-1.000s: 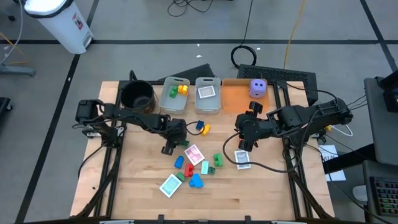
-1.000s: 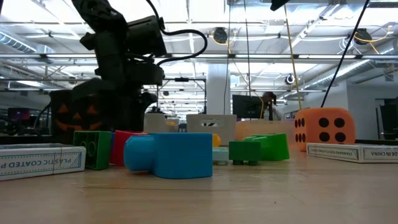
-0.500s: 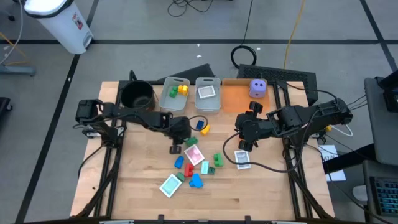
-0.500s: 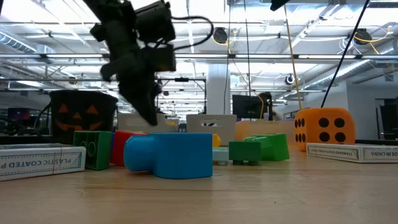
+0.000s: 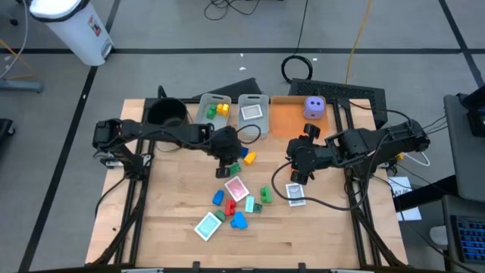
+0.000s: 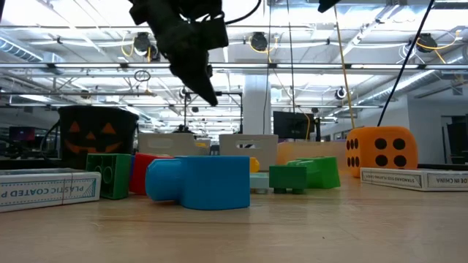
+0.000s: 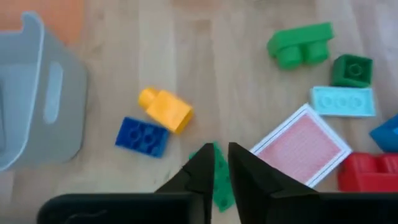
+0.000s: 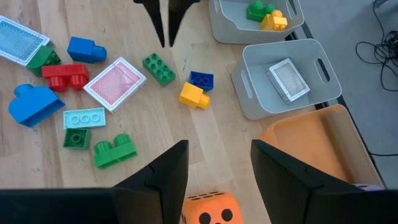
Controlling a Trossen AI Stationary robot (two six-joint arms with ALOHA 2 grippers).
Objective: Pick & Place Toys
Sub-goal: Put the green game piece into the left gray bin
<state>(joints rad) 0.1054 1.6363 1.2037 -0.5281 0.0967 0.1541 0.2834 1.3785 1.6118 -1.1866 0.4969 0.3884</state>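
Note:
Small plastic blocks lie loose mid-table: a green one (image 8: 158,68), a blue one (image 7: 142,135), a yellow one (image 7: 166,111), a red one (image 8: 68,74), and a red-backed card (image 5: 236,187). My left gripper (image 7: 222,149) hangs shut and empty above the green block (image 5: 233,168); in the low view it (image 6: 208,95) is well clear of the table. My right gripper (image 8: 217,146) stands open, high over the orange die (image 6: 381,150), which rests on the table. A purple die (image 5: 314,107) sits on the orange tray (image 5: 288,121).
Two clear bins (image 5: 214,114) (image 5: 253,115) stand at the far side, one with a green and a yellow block, one with a card. A black pot (image 5: 167,114) is far left. A card box (image 5: 295,193) lies under my right gripper. A teal card (image 5: 207,225) lies near the front.
My left gripper has risen from just above the table beside the blocks and gone a little toward the table's right and far edges, carrying nothing. The green block near it has shifted a little toward the far right; the other blocks and cards lie where they were. My right arm has kept still.

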